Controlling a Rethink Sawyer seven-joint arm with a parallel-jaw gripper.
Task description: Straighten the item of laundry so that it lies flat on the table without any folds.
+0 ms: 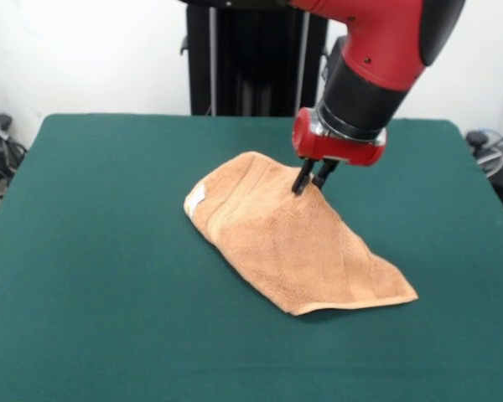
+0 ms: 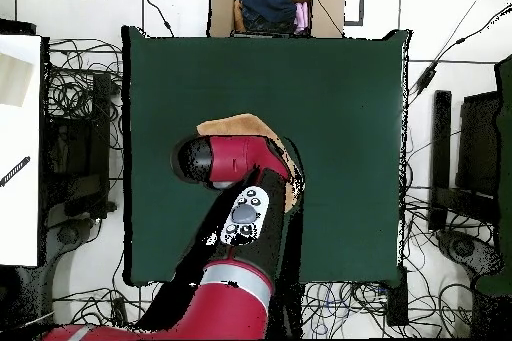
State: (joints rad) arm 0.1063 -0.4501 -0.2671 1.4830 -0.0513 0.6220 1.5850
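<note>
The towel (image 1: 295, 237), folded over on itself near the middle of the table (image 1: 109, 251), runs its long axis from the white label (image 1: 195, 198) to a far pointed corner, and the gripper (image 1: 311, 179) stands at the upper folded edge, fingers nearly closed, pinching a raised peak of cloth.

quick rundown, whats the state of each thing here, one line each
towel: folded over on itself, peaked up under the gripper, not flat; white label on its left corner in the front view
gripper: shut on the towel, pinching the raised fold
arm: reaching down over the towel, covering most of it in the overhead view
table: bearing the towel near its middle
cardboard box: open, clothes inside
</note>
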